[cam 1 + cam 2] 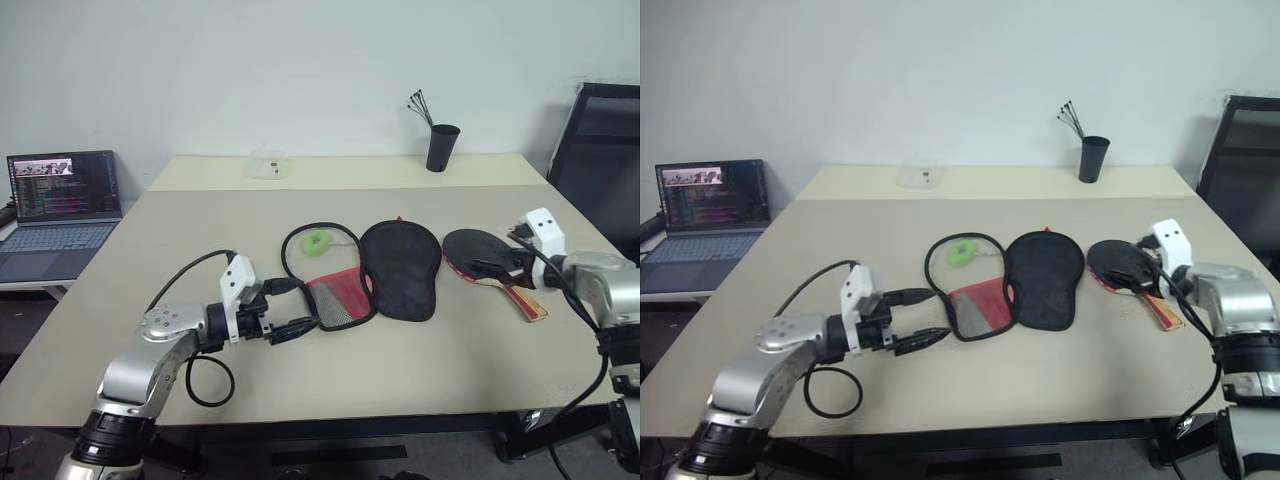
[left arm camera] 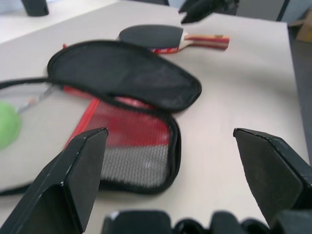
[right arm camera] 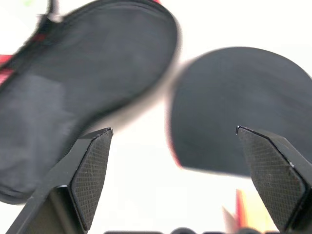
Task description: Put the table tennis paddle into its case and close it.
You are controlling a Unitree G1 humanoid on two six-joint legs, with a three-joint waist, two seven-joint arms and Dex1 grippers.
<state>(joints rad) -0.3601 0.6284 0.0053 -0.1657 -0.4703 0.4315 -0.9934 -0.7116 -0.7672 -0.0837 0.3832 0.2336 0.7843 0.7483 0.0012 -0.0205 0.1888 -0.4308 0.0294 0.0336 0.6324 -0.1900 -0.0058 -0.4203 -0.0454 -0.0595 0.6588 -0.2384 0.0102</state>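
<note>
Paddle (image 1: 482, 256) lies flat on the desk (image 1: 200, 230) just right of the unzipped case (image 1: 385, 270), whose black flap is folded open beside its red mesh half, so the loading step has not begun. Right pincer (image 1: 497, 268) hovers over the blade with jaws wide and empty; left pincer (image 1: 290, 308) waits, equally wide, at the case's near left edge. Next, I judge, the right must close on the paddle and slide it blade-first into the pouch while the left steadies the fabric.
</note>
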